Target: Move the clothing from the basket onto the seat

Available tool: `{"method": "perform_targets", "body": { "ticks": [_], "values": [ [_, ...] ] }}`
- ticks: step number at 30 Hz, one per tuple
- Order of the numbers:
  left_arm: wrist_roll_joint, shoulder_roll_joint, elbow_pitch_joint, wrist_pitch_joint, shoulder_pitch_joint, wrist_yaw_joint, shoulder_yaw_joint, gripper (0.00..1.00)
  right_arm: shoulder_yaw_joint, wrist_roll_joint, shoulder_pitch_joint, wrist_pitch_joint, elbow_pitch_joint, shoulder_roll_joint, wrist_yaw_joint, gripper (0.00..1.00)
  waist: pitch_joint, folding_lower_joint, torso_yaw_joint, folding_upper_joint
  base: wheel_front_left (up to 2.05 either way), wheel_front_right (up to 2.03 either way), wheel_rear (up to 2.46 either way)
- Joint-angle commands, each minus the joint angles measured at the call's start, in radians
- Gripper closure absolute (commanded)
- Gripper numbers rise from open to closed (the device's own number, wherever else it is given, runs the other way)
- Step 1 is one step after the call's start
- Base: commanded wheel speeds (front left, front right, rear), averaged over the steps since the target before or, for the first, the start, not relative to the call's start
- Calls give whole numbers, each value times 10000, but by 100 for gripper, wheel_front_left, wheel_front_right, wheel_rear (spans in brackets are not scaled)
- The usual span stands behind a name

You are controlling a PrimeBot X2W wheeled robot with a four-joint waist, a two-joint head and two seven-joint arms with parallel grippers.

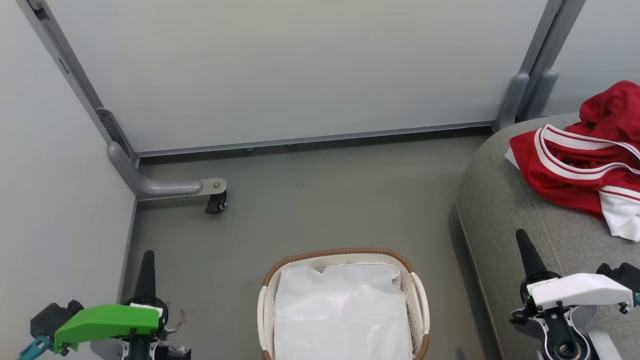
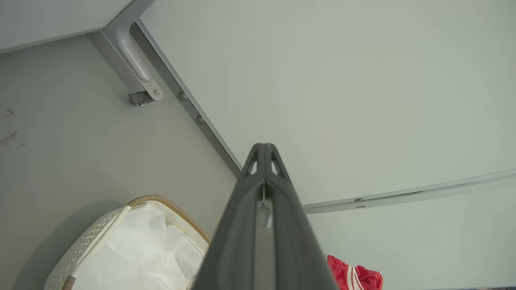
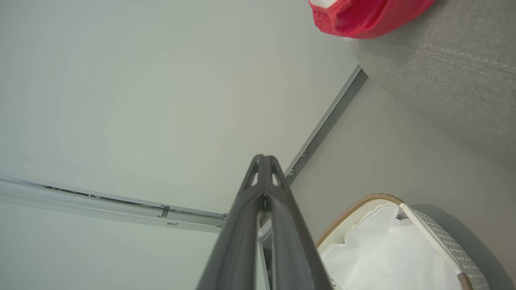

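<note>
Holding a white liner, the basket sits apart from clothing.

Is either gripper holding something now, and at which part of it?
Nothing is held. The left gripper and right gripper are both shut and empty; the clothing lies on the seat.

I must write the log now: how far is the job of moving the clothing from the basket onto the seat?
Done: the red clothing lies on the grey seat; the basket holds just its white liner. In hand: nothing; the left gripper and right gripper are shut and empty. Left: nothing visible.
</note>
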Motion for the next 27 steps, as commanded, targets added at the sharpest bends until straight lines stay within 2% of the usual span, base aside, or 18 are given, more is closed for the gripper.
{"method": "perform_targets", "body": {
  "ticks": [1,27],
  "values": [
    [-229,39,-133,77,-221,-53,89,100,-42,266,26,81,-152,-66,-5,100,-2,0,1,0,0,0,0],
    [-2232,45,-296,666,-369,-86,451,100,-202,2481,93,660,-375,-82,-5,100,-46,0,19,0,0,0,0]
  ]
}}
